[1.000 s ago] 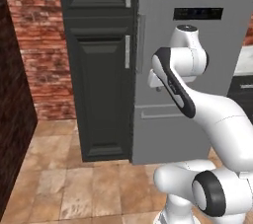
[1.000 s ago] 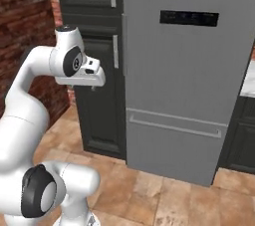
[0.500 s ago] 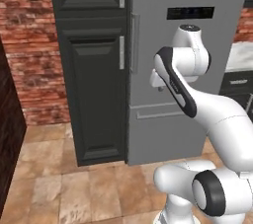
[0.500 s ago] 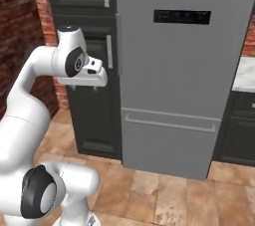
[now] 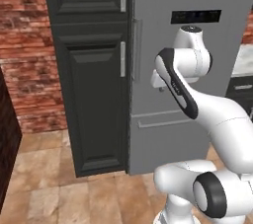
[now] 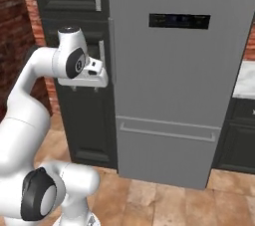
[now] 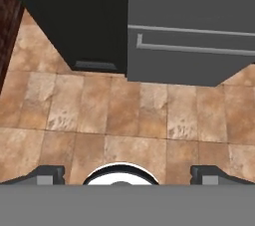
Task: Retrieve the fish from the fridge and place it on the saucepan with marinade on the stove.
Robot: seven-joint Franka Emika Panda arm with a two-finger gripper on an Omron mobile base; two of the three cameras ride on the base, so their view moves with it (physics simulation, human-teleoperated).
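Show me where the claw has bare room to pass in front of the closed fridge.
Free: the tiled floor before the fridge and dark cabinet, and the flat door face around the display panel. Crowded: the seam where fridge handle meets cabinet handles, beside the open claw.

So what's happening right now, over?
Two-finger gripper open, empty, pointing at floor. Tall grey fridge shut, fish unseen. Closed door in the way.

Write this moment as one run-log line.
stage: approach | fridge: door shut | gripper: open, empty, aimed at floor | fish: not yet reached
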